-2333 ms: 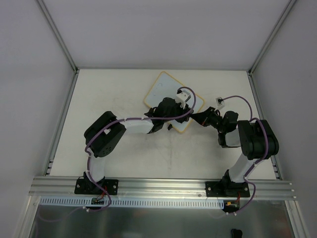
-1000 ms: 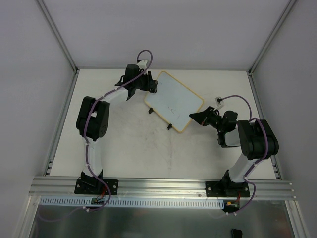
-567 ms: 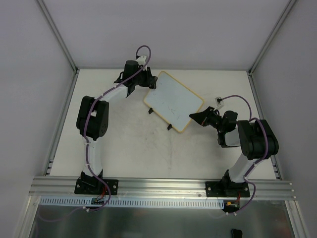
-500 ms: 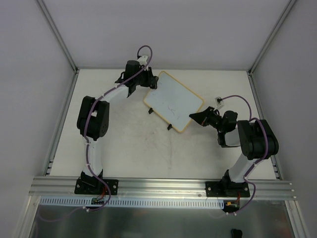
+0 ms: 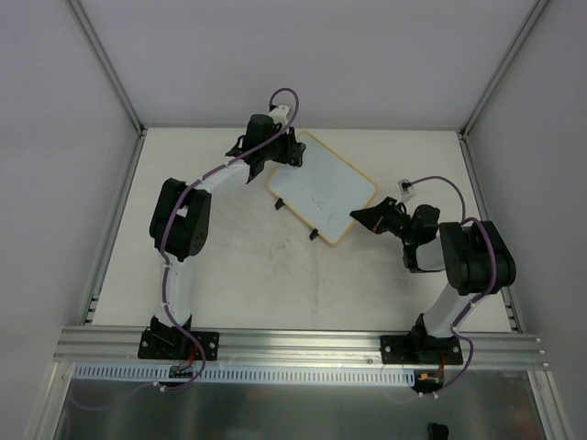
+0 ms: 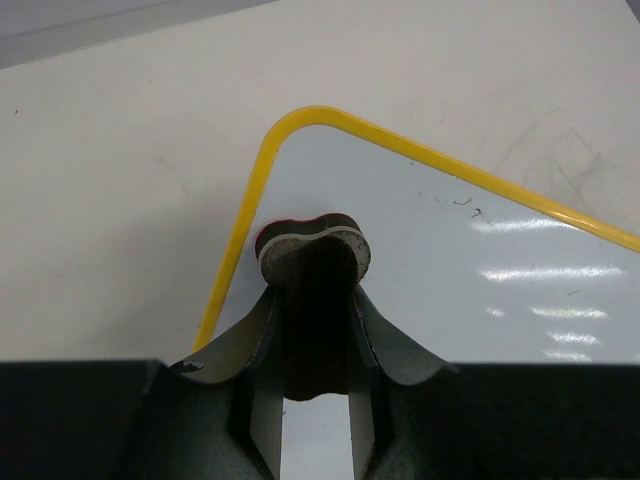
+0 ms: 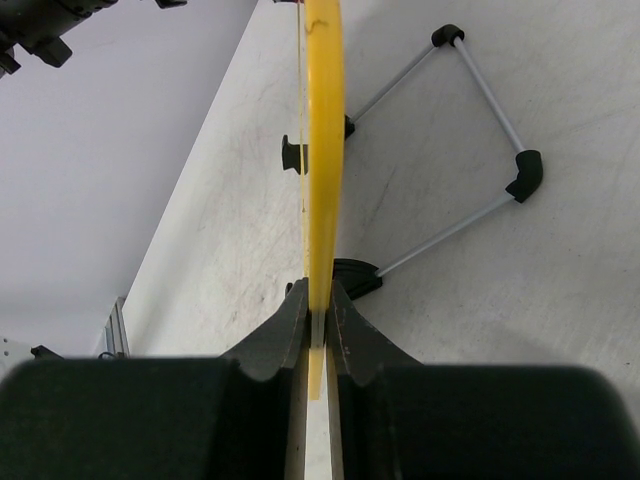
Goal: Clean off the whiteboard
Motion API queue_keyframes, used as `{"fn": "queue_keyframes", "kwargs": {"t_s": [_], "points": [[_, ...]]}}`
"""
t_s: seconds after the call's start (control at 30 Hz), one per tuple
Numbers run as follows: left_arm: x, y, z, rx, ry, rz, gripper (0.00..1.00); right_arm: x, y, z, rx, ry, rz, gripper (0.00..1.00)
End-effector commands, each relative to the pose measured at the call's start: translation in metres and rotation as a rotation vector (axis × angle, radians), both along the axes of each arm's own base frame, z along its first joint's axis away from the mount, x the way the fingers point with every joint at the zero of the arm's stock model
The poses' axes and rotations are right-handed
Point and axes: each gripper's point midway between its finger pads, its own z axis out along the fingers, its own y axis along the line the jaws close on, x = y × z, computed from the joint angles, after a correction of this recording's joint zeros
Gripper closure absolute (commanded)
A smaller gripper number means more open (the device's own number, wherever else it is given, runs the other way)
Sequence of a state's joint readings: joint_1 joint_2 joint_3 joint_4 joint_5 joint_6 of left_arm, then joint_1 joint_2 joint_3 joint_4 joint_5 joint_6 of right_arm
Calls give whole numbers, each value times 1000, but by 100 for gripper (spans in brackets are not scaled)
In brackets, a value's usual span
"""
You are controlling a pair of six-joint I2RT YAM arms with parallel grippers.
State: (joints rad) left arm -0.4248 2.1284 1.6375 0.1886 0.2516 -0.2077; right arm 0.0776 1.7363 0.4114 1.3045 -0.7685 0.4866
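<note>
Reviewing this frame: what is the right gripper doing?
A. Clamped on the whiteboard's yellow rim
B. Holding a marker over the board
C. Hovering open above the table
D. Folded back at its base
A: the right wrist view shows the right gripper with both fingers closed on the yellow edge of the whiteboard, while the left gripper holds a small grey pad over the board's corner.

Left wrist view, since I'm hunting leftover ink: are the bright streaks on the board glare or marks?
Left wrist: the streaks on the whiteboard are glare; the tiny dark specks above them look like ink. Top external: even light, no glare, faint strokes mid-board.
</note>
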Motion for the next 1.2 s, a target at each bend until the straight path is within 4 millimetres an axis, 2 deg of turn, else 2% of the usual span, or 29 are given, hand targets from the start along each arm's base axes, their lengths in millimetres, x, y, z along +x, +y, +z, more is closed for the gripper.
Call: {"fn": "queue_keyframes", "kwargs": {"t_s": [0.0, 0.03, 0.3, 0.4, 0.47, 0.63, 0.73, 0.77, 1.0, 1.17], "points": [[-17, -31, -6, -36, 18, -67, 100, 8, 7, 42, -12, -277, 42, 100], [-25, -36, -13, -40, 36, -81, 100, 7, 7, 42, -12, -277, 44, 100], [-71, -95, -21, -96, 73, -205, 100, 7, 8, 42, -10, -273, 47, 100], [-84, -106, -19, -113, 82, -234, 100, 7, 8, 42, -12, -277, 45, 100], [-85, -105, -15, -115, 72, -222, 100, 7, 8, 43, -11, -278, 47, 100], [-69, -89, -1, -113, 41, -173, 100, 7, 8, 43, -11, -278, 45, 100], [-49, -65, 0, -125, 60, -119, 100, 7, 7, 43, -13, -279, 44, 100], [-40, -51, 0, -125, 62, -89, 100, 7, 7, 43, -13, -279, 44, 100], [-20, 1, -20, -96, 98, -4, 100, 9, 5, 43, -9, -277, 55, 100], [-15, 25, -38, -62, 111, 47, 100, 8, 5, 44, -10, -279, 59, 100]]}}
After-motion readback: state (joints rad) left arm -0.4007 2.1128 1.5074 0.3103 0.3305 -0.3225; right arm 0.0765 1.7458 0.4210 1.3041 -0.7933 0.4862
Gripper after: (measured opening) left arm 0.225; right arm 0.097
